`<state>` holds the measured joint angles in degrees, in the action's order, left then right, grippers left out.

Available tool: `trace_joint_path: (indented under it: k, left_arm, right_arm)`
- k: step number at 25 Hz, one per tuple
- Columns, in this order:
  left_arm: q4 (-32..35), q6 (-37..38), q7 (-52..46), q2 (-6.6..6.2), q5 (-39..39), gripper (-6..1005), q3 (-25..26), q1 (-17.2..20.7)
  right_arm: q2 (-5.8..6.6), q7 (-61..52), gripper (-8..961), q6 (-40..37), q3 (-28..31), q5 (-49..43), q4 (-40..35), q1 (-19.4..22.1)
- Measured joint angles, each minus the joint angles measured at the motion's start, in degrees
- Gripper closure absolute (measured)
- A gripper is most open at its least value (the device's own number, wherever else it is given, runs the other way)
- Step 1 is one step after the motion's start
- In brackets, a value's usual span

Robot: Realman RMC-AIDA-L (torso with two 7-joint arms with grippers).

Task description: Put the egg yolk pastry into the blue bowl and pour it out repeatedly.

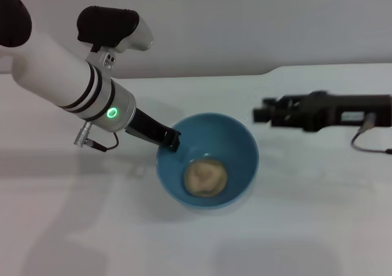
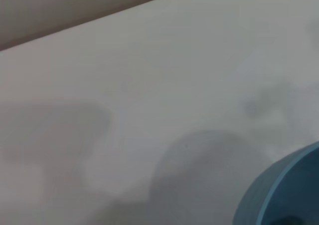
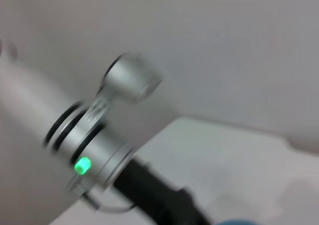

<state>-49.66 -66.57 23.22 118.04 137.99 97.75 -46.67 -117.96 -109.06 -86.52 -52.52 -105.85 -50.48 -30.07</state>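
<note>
The blue bowl is held just above the white table, centre of the head view. The egg yolk pastry lies inside it at the bottom, a pale tan lump. My left gripper reaches down from the left and grips the bowl's left rim, one finger outside and one inside. The bowl's edge also shows in the left wrist view. My right gripper hovers to the right of the bowl, level with its far rim, pointing left and holding nothing.
The white table stretches around the bowl, with a grey wall behind its far edge. My left arm's silver wrist with a green light shows in the right wrist view.
</note>
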Motion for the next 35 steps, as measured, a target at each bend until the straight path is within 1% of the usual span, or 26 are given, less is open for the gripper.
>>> trace_joint_path:
  k: [1, 2, 3, 6, 10, 14, 17, 19, 21, 24, 25, 27, 29, 30, 31, 35]
  left_arm:
    - [0.00, 0.22, 0.18, 0.00, 0.08, 981, -0.11, 0.09]
    - [0.00, 1.41, 1.13, -0.03, 0.24, 981, -0.63, 0.45]
    - [0.00, 1.41, 1.13, -0.03, 0.24, 981, -0.63, 0.45]
    - [-0.98, 5.57, 2.91, -0.02, 0.29, 981, -2.71, 2.06]
    - [-6.35, 11.24, 3.22, 0.00, 0.33, 982, -6.19, 6.39]
    - [-12.93, 18.33, 3.41, -0.07, 0.67, 984, -9.87, 11.65]
    - [-17.52, 25.03, 4.34, -0.02, 2.94, 986, -13.65, 16.09]
    - [-20.26, 29.83, 4.57, 0.02, 5.60, 987, -17.21, 19.05]
    - [-22.00, 35.77, 4.62, 0.01, 9.67, 988, -22.22, 21.79]
    - [-22.68, 44.61, 4.65, 0.14, 14.35, 988, -28.42, 25.01]
    - [-22.59, 48.54, 4.65, 0.21, 15.22, 987, -30.22, 26.20]
    - [-22.22, 53.88, 4.65, 0.30, 15.63, 987, -32.69, 27.62]
    - [-22.10, 57.26, 4.66, 0.27, 15.67, 987, -34.57, 28.76]
    - [-22.13, 60.56, 5.28, 0.21, 15.70, 987, -36.38, 29.87]
    - [-22.13, 60.56, 5.28, 0.21, 15.70, 987, -36.38, 29.87]
    - [-21.55, 67.05, 8.32, 0.30, 15.74, 987, -40.25, 31.60]
  right_arm:
    - [-0.15, 0.11, 470, 0.31, 4.32, 0.08, 0.07, 0.50]
    - [-0.31, 0.33, 470, 0.66, 7.95, 0.31, 0.74, 0.88]
    - [-0.31, 0.33, 470, 0.66, 7.95, 0.31, 0.74, 0.88]
    - [-0.37, 2.32, 471, 1.45, 14.95, 0.88, 3.38, 1.96]
    - [-0.35, 5.72, 471, 2.33, 21.65, 1.03, 6.44, 4.93]
    - [-0.08, 7.33, 472, 4.93, 25.45, 1.06, 11.36, 8.25]
    - [0.22, 8.37, 472, 6.17, 27.76, 1.06, 14.34, 10.06]
    - [0.29, 8.49, 472, 6.83, 28.67, 1.07, 15.22, 11.05]
    - [0.30, 8.49, 472, 7.30, 29.39, 1.07, 15.62, 11.80]
    - [0.31, 8.50, 473, 7.57, 30.15, 1.07, 15.88, 12.40]
    - [0.32, 8.50, 473, 7.60, 30.36, 1.08, 15.96, 12.49]
    - [0.38, 8.49, 473, 7.81, 30.89, 1.08, 16.10, 12.56]
    - [0.42, 8.47, 473, 8.15, 31.58, 1.08, 16.19, 12.63]
    - [0.46, 8.41, 473, 8.40, 32.55, 1.09, 16.20, 12.66]
    - [0.46, 8.41, 474, 8.40, 32.55, 1.09, 16.20, 12.66]
    - [0.57, 8.40, 474, 8.47, 35.13, 1.09, 16.22, 12.70]
